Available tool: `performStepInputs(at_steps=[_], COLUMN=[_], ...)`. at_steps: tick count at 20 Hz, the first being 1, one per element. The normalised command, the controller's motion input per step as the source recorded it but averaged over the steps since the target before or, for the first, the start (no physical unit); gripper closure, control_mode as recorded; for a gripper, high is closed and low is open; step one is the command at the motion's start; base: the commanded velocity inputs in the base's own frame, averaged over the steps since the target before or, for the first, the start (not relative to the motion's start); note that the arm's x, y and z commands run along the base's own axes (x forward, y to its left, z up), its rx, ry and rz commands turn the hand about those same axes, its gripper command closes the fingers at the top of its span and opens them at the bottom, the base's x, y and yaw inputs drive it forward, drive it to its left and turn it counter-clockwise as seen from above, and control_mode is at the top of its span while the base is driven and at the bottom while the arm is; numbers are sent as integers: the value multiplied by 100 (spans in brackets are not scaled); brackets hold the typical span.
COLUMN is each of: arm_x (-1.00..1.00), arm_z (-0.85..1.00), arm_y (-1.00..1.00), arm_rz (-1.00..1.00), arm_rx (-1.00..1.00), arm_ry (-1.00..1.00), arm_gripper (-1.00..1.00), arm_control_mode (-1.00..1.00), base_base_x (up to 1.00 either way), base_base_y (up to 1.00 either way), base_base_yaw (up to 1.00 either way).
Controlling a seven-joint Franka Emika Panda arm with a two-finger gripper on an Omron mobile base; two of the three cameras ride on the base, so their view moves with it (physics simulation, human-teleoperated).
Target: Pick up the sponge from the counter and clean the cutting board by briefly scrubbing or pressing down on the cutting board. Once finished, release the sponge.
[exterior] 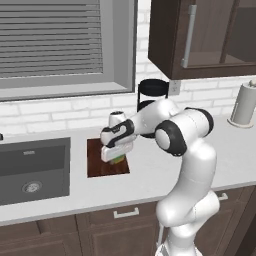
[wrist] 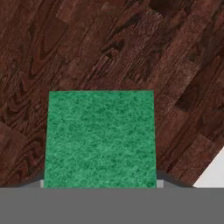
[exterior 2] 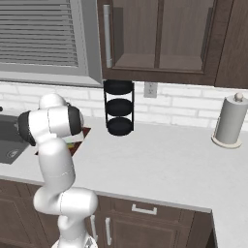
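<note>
The left base view looks forward and down from behind the arm's left side, facing the back wall across the counter (exterior: 150,175), with the cutting board (exterior: 95,165) mid-frame near the counter's back edge. The right base view looks from behind the arm's right side over the same counter, the board's corner showing at its left. The hand view looks straight down, very close, onto the board and the sponge (wrist: 101,139).

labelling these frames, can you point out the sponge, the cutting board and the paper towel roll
sponge (wrist: 101,138), hand view, middle of its green top
cutting board (exterior: 95,162), left base view, bare wood left of the hand
paper towel roll (exterior 2: 230,121), right base view, middle of its side
</note>
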Motion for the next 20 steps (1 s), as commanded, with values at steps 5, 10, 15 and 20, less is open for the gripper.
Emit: performStepInputs(at_steps=[5,10,15,20], arm_x=[-100,-100,-26,54], arm_z=[-27,-14,-1,12], arm_y=[22,23,9,0], arm_rz=[5,2,0,-2], arm_rx=[0,0,0,0], arm_ry=[0,0,0,0], arm_gripper=[100,100,100,100], arm_control_mode=[-100,-100,-100,-100], base_base_x=[0,0,0,0], base_base_y=[0,0,0,0], base_base_yaw=[0,0,0,0])
